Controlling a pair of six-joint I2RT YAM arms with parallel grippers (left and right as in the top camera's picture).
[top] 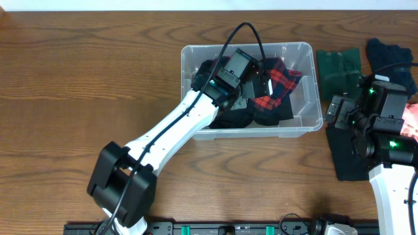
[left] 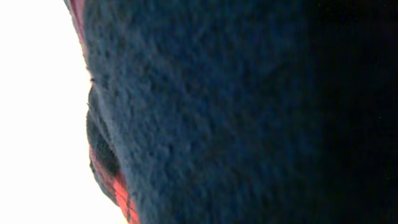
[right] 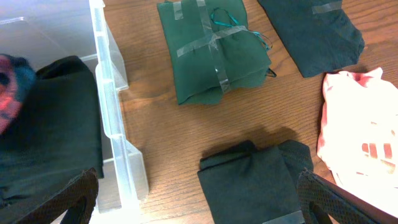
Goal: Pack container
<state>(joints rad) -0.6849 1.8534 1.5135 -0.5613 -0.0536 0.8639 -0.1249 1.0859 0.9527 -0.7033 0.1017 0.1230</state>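
Container (top: 261, 132) sits upright, back-centre of counter (top: 78, 85), long axis left-right, mouth up. Left claw (top: 251, 85) down among clothes (top: 277, 81) inside; spread cannot be told. Right claw (right: 202, 202) wide apart, empty, over dark garment (right: 249, 180).

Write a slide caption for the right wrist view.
Open right claw over a folded black cloth, between the clear plastic bin and a pink-and-white cloth, with a tape-bound green cloth bundle beyond.
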